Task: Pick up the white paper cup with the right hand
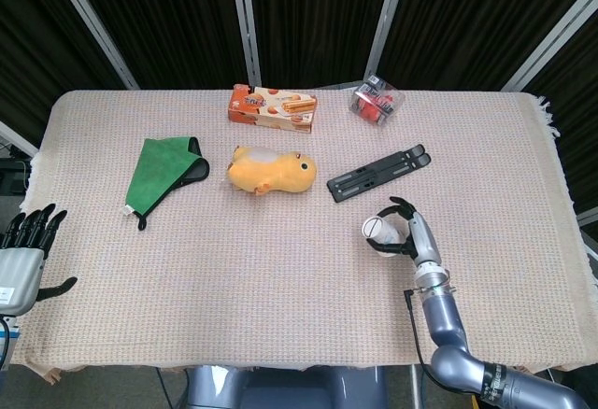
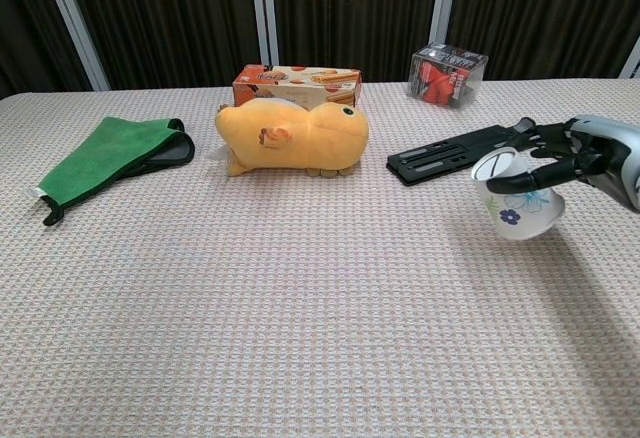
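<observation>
A: From the head view, where is the white paper cup [image 1: 379, 234]?

B: At the right-front of the table [image 1: 280, 306], just in front of the black flat stand [image 1: 378, 173]. It sits in the right hand [image 1: 409, 233], whose fingers are wrapped around its side, so that hand is clamped on the cup.

A: How is the arm lying?

B: The forearm comes up from the table's near edge and the hand is turned edge-on, the cup jutting out to its left. The cup is tipped, its round base facing the camera and leftward. Whether it still touches the cloth I cannot tell from here.

A: And the left hand [image 1: 22, 255]?

B: It hangs beside the near left corner, fingers straight and apart, holding nothing.

A: Now the chest view.

B: The white paper cup [image 2: 515, 198] shows at the right, near the stand [image 2: 460, 149] and in front of it. The right hand [image 2: 570, 153] reaches in from the right edge, dark fingers [image 2: 535, 173] curled over the cup's side. The cup appears to be tilted, base toward the upper left, mouth low.

A: How does it look?

B: White, tapered, with a small blue flower printed on its side.

A: The rest?

B: A yellow plush toy [image 2: 290, 138], a snack box [image 2: 297, 85] behind it, a green cloth [image 2: 105, 153] and a clear box of red things [image 2: 447, 75]. The left hand doesn't show here.
</observation>
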Available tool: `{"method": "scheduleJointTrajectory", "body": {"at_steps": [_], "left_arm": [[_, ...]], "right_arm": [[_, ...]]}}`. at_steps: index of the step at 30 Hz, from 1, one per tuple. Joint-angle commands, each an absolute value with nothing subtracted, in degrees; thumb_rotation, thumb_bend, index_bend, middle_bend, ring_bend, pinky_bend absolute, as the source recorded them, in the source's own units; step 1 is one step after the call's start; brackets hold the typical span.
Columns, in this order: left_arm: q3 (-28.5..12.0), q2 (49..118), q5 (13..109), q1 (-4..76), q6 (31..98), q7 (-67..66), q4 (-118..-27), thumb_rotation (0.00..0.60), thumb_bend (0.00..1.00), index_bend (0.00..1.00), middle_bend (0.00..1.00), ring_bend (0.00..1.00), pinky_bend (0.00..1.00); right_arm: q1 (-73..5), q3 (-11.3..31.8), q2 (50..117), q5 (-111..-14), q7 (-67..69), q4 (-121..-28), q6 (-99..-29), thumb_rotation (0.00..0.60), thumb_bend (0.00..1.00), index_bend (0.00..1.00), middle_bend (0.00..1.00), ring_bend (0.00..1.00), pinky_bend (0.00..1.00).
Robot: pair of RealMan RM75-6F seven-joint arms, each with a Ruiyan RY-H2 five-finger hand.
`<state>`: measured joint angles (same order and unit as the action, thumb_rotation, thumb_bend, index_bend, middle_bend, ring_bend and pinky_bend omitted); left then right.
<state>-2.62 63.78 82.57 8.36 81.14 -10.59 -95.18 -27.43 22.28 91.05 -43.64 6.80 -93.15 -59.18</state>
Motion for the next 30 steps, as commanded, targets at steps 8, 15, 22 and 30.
{"method": "scheduleJointTrajectory", "body": {"at_steps": [8, 15, 22, 30], "left_arm": [[-2.66, 63.85, 82.49, 8.38, 81.17, -10.85, -95.25, 0.6, 0.0, 0.0, 0.0, 0.0, 0.0], [-2.62, 63.8, 82.56, 8.36, 81.17, -10.67, -95.2, 0.6, 0.0, 0.0, 0.0, 0.0, 0.0], [-2.63, 63.76, 82.56, 8.39, 81.14, -10.69, -95.23, 0.6, 0.0, 0.0, 0.0, 0.0, 0.0], [-2.6, 63.78, 82.58, 8.36, 81.19, -10.76, -95.25, 0.6, 0.0, 0.0, 0.0, 0.0, 0.0]], "right_arm": [[-26.76, 21.12, 93.59, -44.41, 9.5, -88.24, -58.11, 0.6, 0.19, 0.5, 0.16, 0.0, 0.0], [-26.37, 21.16, 92.47, -42.52, 7.23, -89.26, -59.11, 0.6, 0.2, 0.5, 0.15, 0.0, 0.0], [-25.49, 20.89, 90.87, -41.41, 5.44, -90.44, -60.36, 0.6, 0.2, 0.46, 0.11, 0.0, 0.0], [-23.89, 19.44, 86.0, -42.41, 4.61, -93.85, -59.15, 0.6, 0.2, 0.28, 0.01, 0.0, 0.0]]}}
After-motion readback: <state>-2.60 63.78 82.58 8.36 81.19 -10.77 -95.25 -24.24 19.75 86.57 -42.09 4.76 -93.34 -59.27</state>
